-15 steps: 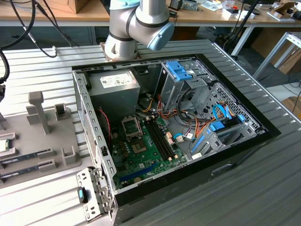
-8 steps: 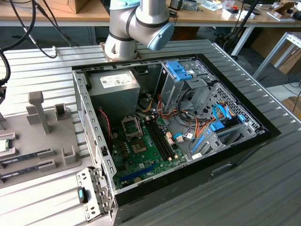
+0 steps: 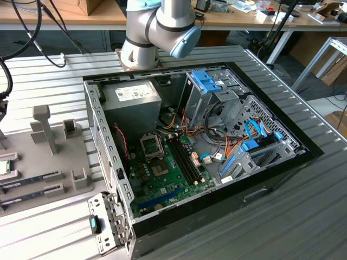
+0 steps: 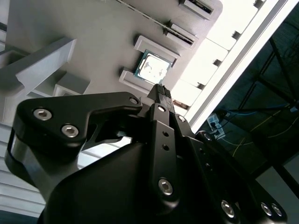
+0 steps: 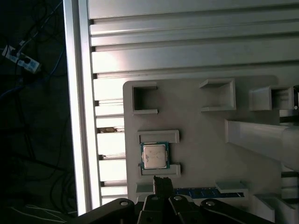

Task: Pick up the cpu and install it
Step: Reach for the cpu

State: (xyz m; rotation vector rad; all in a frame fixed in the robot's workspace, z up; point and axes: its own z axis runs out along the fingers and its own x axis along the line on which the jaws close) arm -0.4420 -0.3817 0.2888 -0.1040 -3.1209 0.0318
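The cpu (image 5: 154, 155), a small square chip with a silver top and a thin green edge, lies flat between two low brackets on the grey holder plate (image 5: 201, 140). It also shows in the second wrist view (image 4: 152, 66) and at the exterior view's left edge (image 3: 4, 167). My gripper (image 5: 161, 181) hovers above the plate just beside the chip, apart from it. Its black fingertips (image 4: 161, 92) are pressed together with nothing between them. The open socket frame (image 3: 150, 144) sits on the green motherboard (image 3: 168, 181) inside the computer case.
The case (image 3: 217, 135) lies open on the ribbed metal table (image 3: 282, 216), with cables, drive cages and a power supply inside. The holder plate (image 3: 54, 162) also carries upright posts and memory sticks (image 3: 27, 180). The table's edge (image 5: 74, 116) runs close to the chip.
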